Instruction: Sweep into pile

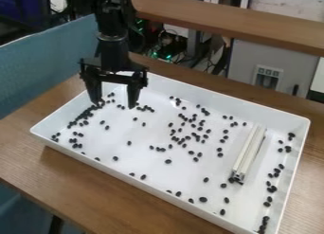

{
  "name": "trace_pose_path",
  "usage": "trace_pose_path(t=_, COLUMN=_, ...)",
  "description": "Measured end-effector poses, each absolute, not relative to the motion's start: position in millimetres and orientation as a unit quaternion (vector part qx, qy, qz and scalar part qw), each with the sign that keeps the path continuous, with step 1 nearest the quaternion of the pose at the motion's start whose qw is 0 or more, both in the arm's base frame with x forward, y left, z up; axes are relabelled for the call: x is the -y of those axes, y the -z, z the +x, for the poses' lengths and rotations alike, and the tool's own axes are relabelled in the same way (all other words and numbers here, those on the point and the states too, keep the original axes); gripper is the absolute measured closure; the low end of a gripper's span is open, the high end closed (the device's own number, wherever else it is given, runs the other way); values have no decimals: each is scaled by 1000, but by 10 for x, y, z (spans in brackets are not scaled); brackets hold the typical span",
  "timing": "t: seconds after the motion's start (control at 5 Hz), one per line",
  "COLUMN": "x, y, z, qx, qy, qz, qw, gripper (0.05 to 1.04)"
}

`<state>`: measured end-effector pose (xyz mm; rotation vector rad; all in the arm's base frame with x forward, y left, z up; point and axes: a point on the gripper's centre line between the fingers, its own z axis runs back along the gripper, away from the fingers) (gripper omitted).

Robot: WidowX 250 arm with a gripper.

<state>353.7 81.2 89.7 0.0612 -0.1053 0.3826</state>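
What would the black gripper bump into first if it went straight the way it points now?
Pointing down, the gripper would probably meet the white tray's floor or some black beans first; its height is hard to judge.

Tray (220, 98): on the table (95, 190)
Bar (247, 155): in the tray, left of its right edge and roughly in line with it
Beans (168, 161): scattered in the tray; a band along the left edge, a loose group mid-tray, some between bar and right edge, others just beside the bar's near end
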Motion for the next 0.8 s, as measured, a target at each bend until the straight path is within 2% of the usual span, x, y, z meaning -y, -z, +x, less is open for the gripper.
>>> trace_pose_path(t=0.2, x=-793, y=-772, z=3524, qx=35, qy=-189, qz=29, qw=981, gripper=83)
trace_pose_path(t=0.4, x=-458, y=-657, z=3751, qx=35, qy=-133, qz=21, qw=990, gripper=83)
trace_pose_path(t=0.8, x=494, y=-773, z=4131, qx=86, qy=-28, qz=-8, qw=996, gripper=83)
